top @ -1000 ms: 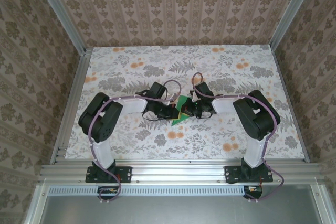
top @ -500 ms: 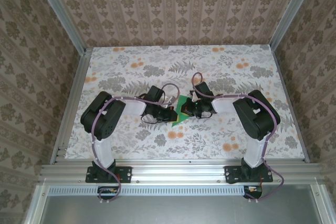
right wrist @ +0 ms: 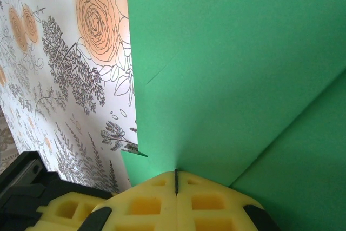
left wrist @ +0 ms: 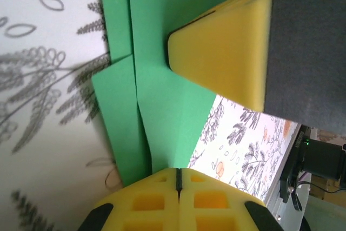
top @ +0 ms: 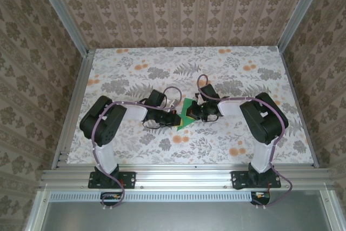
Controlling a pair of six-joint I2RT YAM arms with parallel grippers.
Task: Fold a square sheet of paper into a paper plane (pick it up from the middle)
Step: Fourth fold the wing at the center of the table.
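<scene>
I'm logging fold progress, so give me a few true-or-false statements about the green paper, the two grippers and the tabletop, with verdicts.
1. The thin bright green paper lies on the floral-patterned tabletop. True.
2. The left gripper has its jaws wide open. False: its yellow foam pads are pressed together.
3. The paper is flat and uncreased. False: folded layers and creases show.
4. The right gripper is shut, its tip at the paper. True.
5. The paper carries orange flowers. False: it is plain green; the flowers are on the tabletop.
</scene>
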